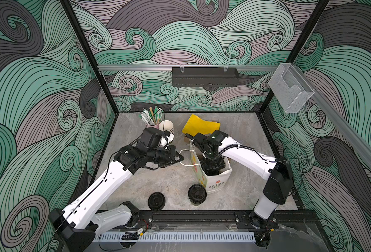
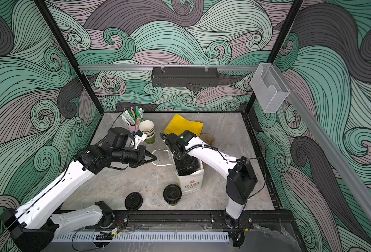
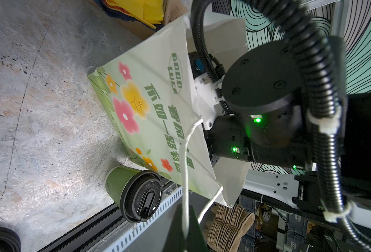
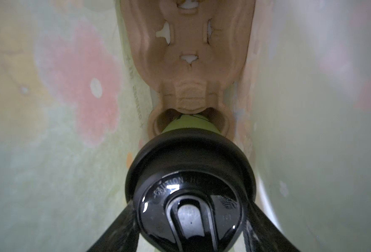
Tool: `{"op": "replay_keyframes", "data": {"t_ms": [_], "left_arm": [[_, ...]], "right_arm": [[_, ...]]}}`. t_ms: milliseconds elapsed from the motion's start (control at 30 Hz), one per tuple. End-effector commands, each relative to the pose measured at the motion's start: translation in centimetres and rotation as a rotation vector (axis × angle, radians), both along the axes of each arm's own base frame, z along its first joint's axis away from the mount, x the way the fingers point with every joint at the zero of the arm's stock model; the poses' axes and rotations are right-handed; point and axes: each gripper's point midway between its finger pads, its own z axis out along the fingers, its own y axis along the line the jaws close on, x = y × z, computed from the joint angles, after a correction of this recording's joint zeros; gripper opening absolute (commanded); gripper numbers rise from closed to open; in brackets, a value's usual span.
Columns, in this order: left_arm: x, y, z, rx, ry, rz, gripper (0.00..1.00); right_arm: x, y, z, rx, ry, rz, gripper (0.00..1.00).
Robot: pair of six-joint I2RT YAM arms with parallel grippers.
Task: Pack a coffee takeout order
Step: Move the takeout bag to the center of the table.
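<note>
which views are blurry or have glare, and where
right wrist: paper bag walls soft and out of focus, white glare on the black lid; left wrist: bright light washes out the table; both top views: sharp, evenly lit

Teal & grey swirl walls are enclosing a grey marble tabletop. Black tray & clear holder are hanging on rails.

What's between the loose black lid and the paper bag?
A lidded green cup stands between the loose lid and the bag, close beside the bag; both top views show it.
</note>
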Motion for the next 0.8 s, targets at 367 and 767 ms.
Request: {"op": "replay_keyframes", "data": {"t_ms": [367,767], "left_arm": [[0.1,0.2,1.0,0.003,-0.026,0.0,0.0],[0.1,0.3,1.1,0.003,-0.029,0.002,0.0]], "right_arm": [[-1.2,-0.5,-3.4,-0.043,0.063,-0.022,0.64],[-2.0,-0.9,-5.2,-0.061,0.096,-0.022,0.63]]}}
